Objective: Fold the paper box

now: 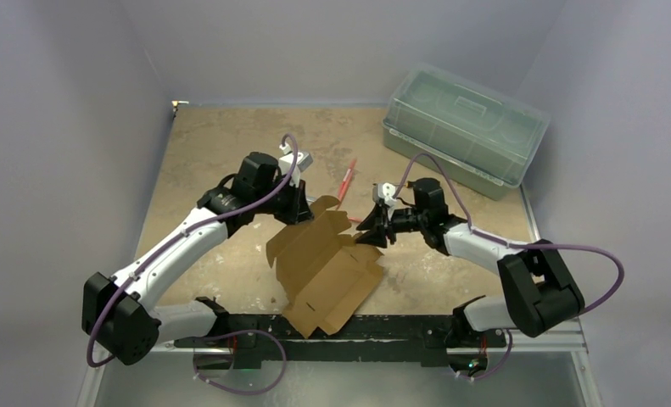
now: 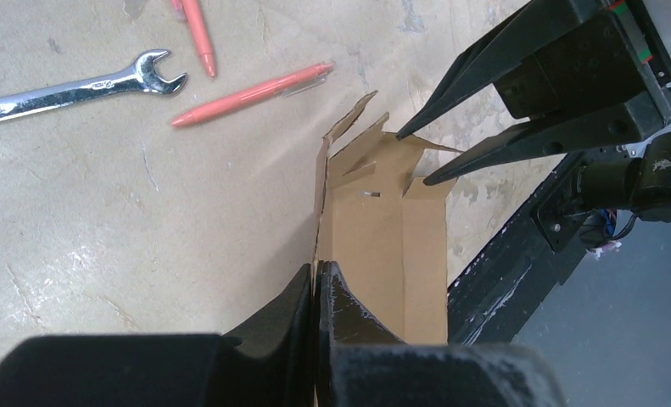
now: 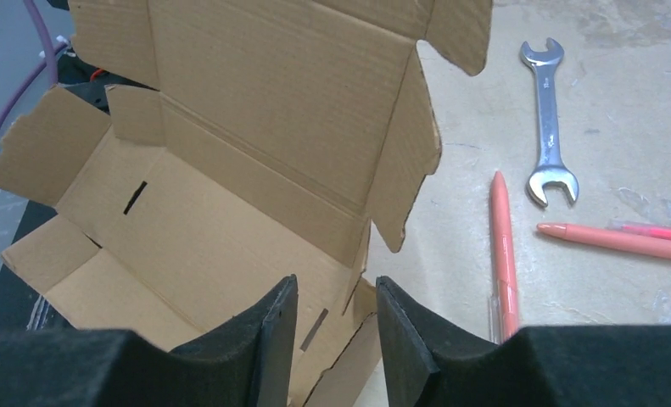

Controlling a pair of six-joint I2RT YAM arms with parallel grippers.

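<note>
Soft, even overhead light, faint shadows, close foreground slightly blurred

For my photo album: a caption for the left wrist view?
Left gripper pinches the brown cardboard box; right gripper, open, points at its far flaps.

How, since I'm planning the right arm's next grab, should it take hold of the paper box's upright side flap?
Pinch the side flap of the paper box at its free edge, edge-on from the right gripper's side, fingers on both faces. It stands upright as a thin sheet, so only a grip across its thickness should hold.
</note>
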